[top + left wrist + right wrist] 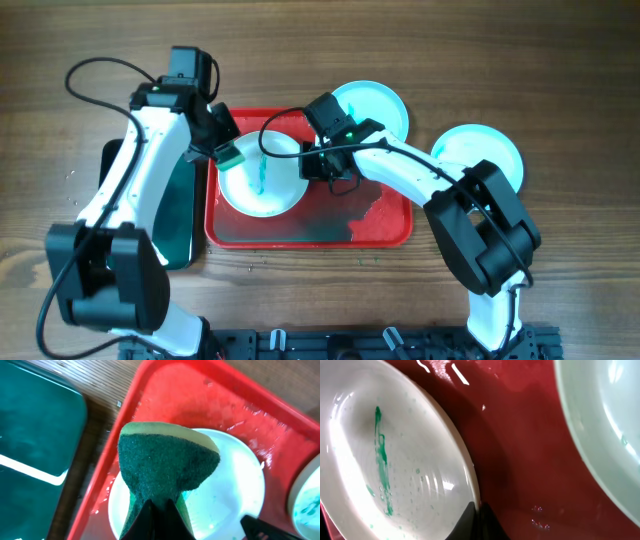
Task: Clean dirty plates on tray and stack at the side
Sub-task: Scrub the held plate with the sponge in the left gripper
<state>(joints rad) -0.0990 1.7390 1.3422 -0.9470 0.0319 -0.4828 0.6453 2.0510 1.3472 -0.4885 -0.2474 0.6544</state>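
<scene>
A pale plate (262, 180) with a teal-green smear lies on the left part of the red tray (380, 225). My left gripper (222, 152) is shut on a green sponge (167, 462) and holds it over the plate's left edge (235, 485). My right gripper (322, 165) is shut on the smeared plate's right rim (470, 470). The smear (381, 457) runs down the plate's middle. A second plate (375, 105) lies at the tray's far edge, also in the right wrist view (605, 425). A third plate (480, 155) lies on the table right of the tray.
A black tray with a green inside (175, 215) lies left of the red tray, also in the left wrist view (35, 435). Green residue and water smear the red tray's floor (330, 228). Wooden table (560, 80) all round.
</scene>
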